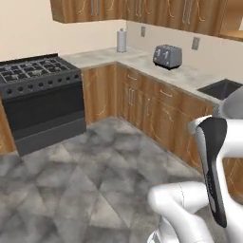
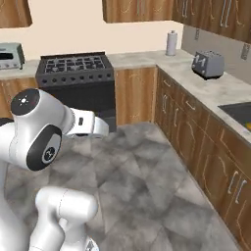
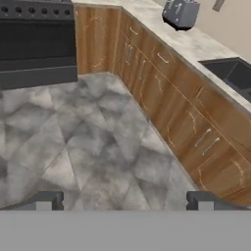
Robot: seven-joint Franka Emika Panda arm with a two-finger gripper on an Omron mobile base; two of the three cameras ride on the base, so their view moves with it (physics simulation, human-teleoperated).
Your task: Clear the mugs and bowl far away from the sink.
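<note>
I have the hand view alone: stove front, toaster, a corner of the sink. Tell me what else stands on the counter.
Observer: A white paper towel roll stands upright in the corner of the counter, between the stove and the toaster.
Operator: Now check left of the stove.
Observer: In the right base view, a small silver appliance, perhaps a toaster oven, sits on the counter there.
Operator: Report any mugs or bowl.
Observer: I can't make out any. A small yellow-orange patch shows in the sink at the picture's edge, too cut off to name.
</note>
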